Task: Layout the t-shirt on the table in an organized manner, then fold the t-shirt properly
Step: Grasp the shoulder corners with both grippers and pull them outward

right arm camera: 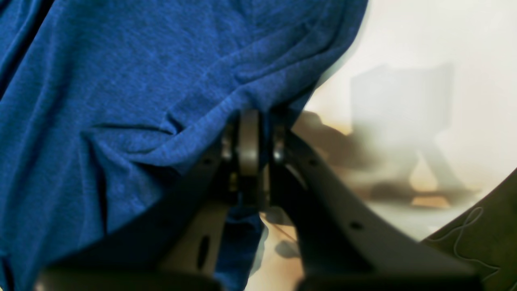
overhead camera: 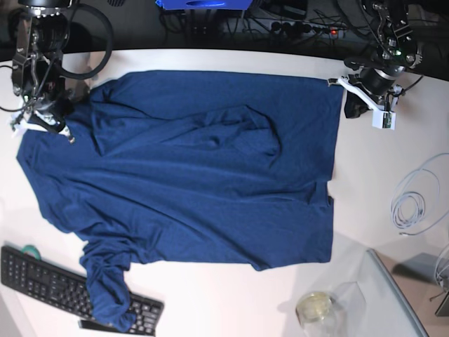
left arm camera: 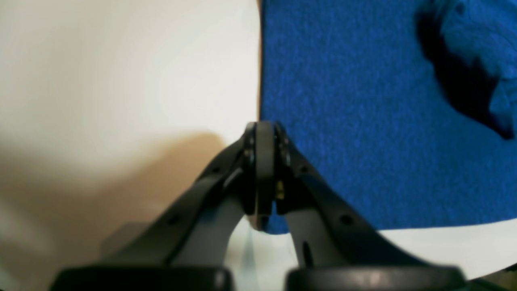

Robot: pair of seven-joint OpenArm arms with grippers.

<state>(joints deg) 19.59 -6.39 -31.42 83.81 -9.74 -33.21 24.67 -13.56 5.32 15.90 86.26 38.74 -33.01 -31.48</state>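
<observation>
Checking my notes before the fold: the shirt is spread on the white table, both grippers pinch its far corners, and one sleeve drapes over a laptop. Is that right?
Not a laptop: the base view shows the t-shirt's sleeve draped over a black keyboard. The rest holds: table, left gripper, right gripper.

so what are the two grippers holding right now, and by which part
Both are shut on the t-shirt: the left gripper pinches a corner of its straight edge, the right gripper a bunched fold at the opposite end.

White table, t-shirt, probably keyboard
</observation>
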